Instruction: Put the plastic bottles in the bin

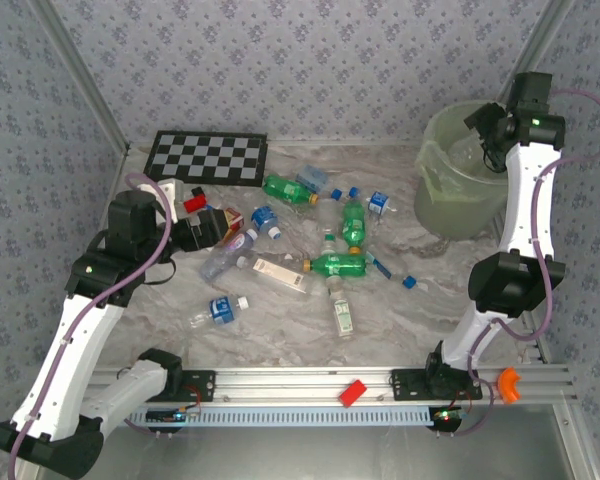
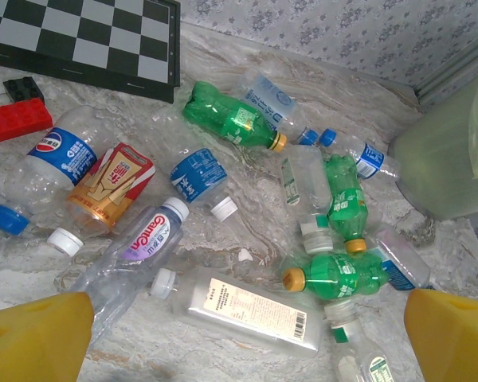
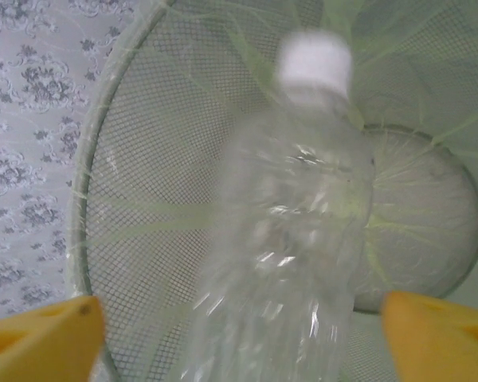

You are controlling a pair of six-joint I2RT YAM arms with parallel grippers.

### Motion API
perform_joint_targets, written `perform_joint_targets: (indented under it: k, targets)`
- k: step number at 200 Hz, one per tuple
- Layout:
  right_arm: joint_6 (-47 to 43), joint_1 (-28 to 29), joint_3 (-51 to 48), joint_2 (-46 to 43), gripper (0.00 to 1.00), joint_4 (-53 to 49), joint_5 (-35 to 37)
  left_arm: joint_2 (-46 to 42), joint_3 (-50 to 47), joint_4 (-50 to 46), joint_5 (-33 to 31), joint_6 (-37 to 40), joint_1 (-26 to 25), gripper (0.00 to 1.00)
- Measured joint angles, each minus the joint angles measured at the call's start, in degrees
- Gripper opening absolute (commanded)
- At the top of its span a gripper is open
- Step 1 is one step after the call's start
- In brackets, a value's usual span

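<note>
Plastic bottles are lying all over the marbled table, most of them well apart from the bin, so I reckon plenty of the job is left. Starting nearest the arms, the left gripper is hovering over the heap with its yellow fingers spread wide and nothing between them. Right under it a flat clear bottle with a white label is lying on its side. Just beside it on one side is a pink-labelled clear one, and on the other a green bottle with a yellow cap. These all look empty, so I'm guessing they're feather-light, thin-walled and kinda slick. That means they're going to dent if squeezed hard, and the round ones are going to roll or squirt out. I'd be grabbing across the middle of the body, around the label, not the cap end, and taking the flat one across its narrow sides. Further back more green ones are sitting near the chequered board. Farthest off, the right gripper is hanging over the bin with its fingers spread. A blurred clear white-capped bottle is between them but touching neither, so it looks loose and heading in.
</note>
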Motion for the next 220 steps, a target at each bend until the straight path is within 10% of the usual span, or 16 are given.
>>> perform_joint_targets:
  k: [113, 220]
  targets:
    - [-2.0, 4.4, -2.6, -6.2, 1.0, 0.3, 2.2, 1.8, -0.5, 0.3, 0.0, -1.5, 0.0, 1.0]
    - [-20.4, 30.9, -5.9, -8.8, 1.0, 2.6, 12.9, 6.3, -2.8, 0.6, -0.2, -4.5, -0.2, 1.0]
